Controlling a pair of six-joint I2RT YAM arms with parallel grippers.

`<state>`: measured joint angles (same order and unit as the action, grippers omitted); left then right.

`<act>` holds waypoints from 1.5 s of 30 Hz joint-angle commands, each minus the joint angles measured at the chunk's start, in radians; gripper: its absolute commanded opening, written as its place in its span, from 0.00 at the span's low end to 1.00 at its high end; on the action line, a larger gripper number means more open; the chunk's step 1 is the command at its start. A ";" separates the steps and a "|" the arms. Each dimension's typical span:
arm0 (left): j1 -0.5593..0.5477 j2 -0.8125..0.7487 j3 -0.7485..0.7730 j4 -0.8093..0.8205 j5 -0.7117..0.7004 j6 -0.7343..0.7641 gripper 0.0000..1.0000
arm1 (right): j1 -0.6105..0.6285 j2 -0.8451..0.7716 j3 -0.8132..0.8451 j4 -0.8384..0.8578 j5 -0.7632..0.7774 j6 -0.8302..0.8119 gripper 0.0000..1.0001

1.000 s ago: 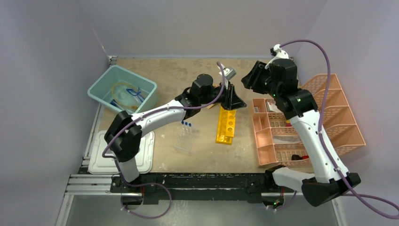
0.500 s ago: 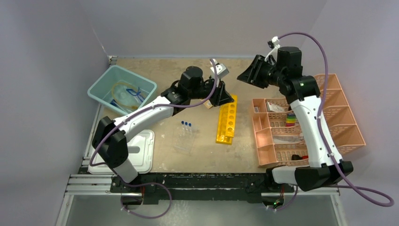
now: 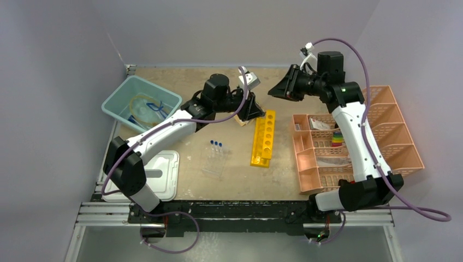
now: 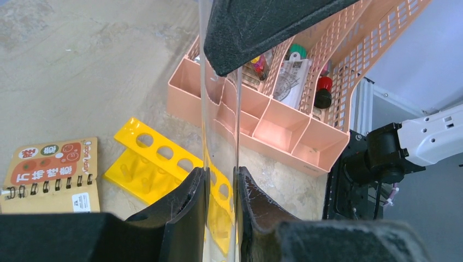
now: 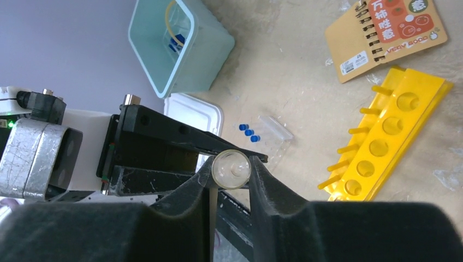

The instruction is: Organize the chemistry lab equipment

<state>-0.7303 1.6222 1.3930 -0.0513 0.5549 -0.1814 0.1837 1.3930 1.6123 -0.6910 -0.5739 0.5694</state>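
Note:
A clear glass tube (image 4: 219, 109) is held between both grippers, above the far end of the two stacked yellow racks (image 3: 263, 138). My left gripper (image 4: 221, 176) is shut on the tube's side. My right gripper (image 5: 231, 170) is shut on the tube's other end, which shows end-on (image 5: 231, 169). In the top view the left gripper (image 3: 256, 111) and right gripper (image 3: 274, 91) nearly meet. A clear plastic rack (image 3: 214, 161) with three blue-capped tubes (image 3: 217, 144) stands left of the yellow racks. The brush and the dish are not visible.
A teal bin (image 3: 117, 106) with tubing and a bag stands at the far left. A white lid (image 3: 164, 177) lies near left. The salmon-pink organiser (image 3: 355, 143) fills the right side. A spiral notebook (image 4: 52, 174) lies under the left gripper, by the yellow racks.
Both grippers have moved left, the left one also a little farther back, and have drawn closer together. The left arm pulled back from over the yellow racks, and the right arm swung left.

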 commanded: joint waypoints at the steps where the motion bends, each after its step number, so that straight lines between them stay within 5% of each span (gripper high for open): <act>1: 0.010 -0.063 0.001 0.053 0.039 0.033 0.00 | -0.004 -0.012 0.028 0.024 -0.081 0.000 0.18; 4: 0.011 -0.071 -0.009 0.053 0.023 0.025 0.05 | -0.004 -0.015 0.032 0.013 -0.003 -0.027 0.15; 8: 0.028 -0.075 -0.019 0.054 -0.058 -0.036 0.42 | -0.004 -0.039 0.026 0.045 0.156 -0.091 0.14; 11: 0.072 -0.077 -0.046 0.070 -0.120 -0.138 0.55 | -0.003 -0.063 0.018 0.081 0.350 -0.193 0.13; 17: 0.151 -0.067 -0.087 0.104 -0.141 -0.298 0.60 | 0.032 -0.105 -0.058 0.172 0.577 -0.374 0.13; 22: 0.154 -0.056 -0.102 0.059 -0.245 -0.319 0.59 | 0.188 -0.112 -0.133 0.255 0.786 -0.477 0.13; 38: 0.163 -0.018 -0.089 -0.020 -0.412 -0.340 0.56 | 0.276 -0.142 -0.458 0.644 0.827 -0.518 0.10; 45: 0.164 0.012 -0.059 -0.027 -0.410 -0.342 0.56 | 0.276 -0.125 -0.488 0.665 0.833 -0.515 0.09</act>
<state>-0.5724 1.6192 1.2934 -0.0956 0.1562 -0.5137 0.4572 1.2751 1.1378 -0.1165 0.2272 0.0666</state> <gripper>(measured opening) 0.561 0.254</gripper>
